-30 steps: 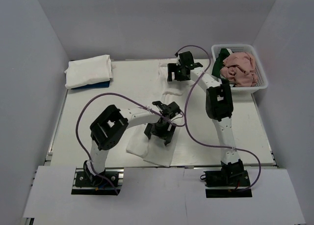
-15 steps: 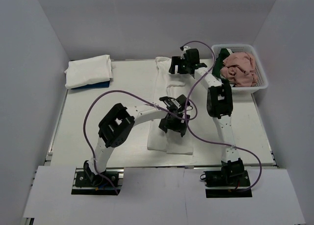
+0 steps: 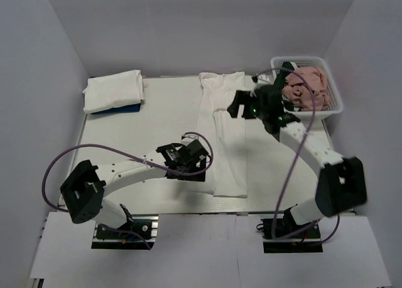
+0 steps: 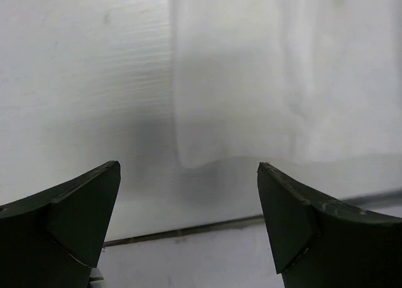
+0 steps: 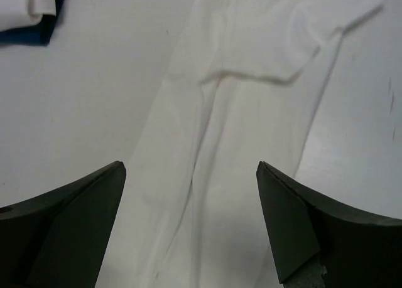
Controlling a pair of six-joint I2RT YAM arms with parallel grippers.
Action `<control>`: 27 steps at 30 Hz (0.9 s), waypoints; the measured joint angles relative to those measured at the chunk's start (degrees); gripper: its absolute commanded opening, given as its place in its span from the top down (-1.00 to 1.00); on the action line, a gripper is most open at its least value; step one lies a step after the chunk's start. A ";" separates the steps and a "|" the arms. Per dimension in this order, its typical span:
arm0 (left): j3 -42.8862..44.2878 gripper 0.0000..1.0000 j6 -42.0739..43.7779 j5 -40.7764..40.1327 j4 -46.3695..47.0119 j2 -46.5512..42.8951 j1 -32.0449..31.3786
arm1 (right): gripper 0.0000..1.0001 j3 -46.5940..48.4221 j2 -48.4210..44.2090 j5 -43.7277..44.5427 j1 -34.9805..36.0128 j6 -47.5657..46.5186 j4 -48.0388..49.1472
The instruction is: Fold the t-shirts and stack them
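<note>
The white t-shirt lies in a long strip down the bench, likely ready for folding short. The left fingers and right fingers are spread apart, holding nothing (one near each end).

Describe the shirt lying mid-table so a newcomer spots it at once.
On the white table, a white t-shirt runs down the middle, folded into a long narrow strip. Unlike the folded pile at the far left corner and the crumpled pink shirt in the basket, it lies flat.
</note>
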 measured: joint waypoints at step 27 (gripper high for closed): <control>-12.66 0.86 -8.07 8.28 14.95 4.20 2.97 | -0.81 -40.94 -30.25 -11.65 7.74 16.65 -27.96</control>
